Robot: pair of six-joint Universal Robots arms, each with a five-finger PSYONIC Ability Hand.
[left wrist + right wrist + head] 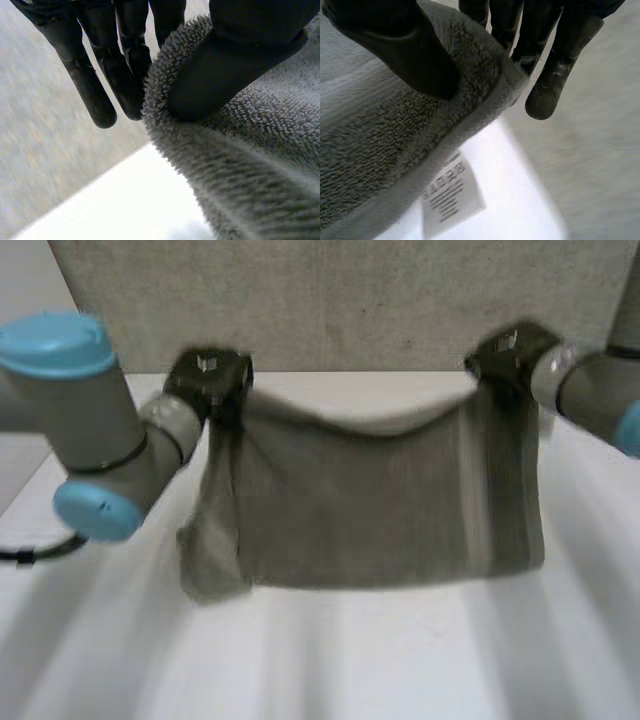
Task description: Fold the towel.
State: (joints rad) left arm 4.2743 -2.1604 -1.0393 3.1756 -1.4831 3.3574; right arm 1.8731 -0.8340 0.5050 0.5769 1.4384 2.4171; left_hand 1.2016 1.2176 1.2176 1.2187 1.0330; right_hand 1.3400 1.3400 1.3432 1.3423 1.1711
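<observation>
Towel [380, 500]: I am seeing it hanging spread over the white table [400, 660], its top edge sagging between the 2 hands.
Left hand [235, 60]: I am watching its thumb and fingers pinching 1 top corner.
Right hand [395, 45]: it is clamping the other top corner, and a white care label [451, 195] is dangling beneath.

The left arm [95, 425] is made of thick grey cylinders closed by round light-blue caps [55, 343]; the right arm [590, 390] matches. The left hand [208, 385] and right hand [510, 358] are boxy and black, each perhaps bearing a small pale mark. The fingers [97, 97] are smooth, black and round-tipped.
</observation>
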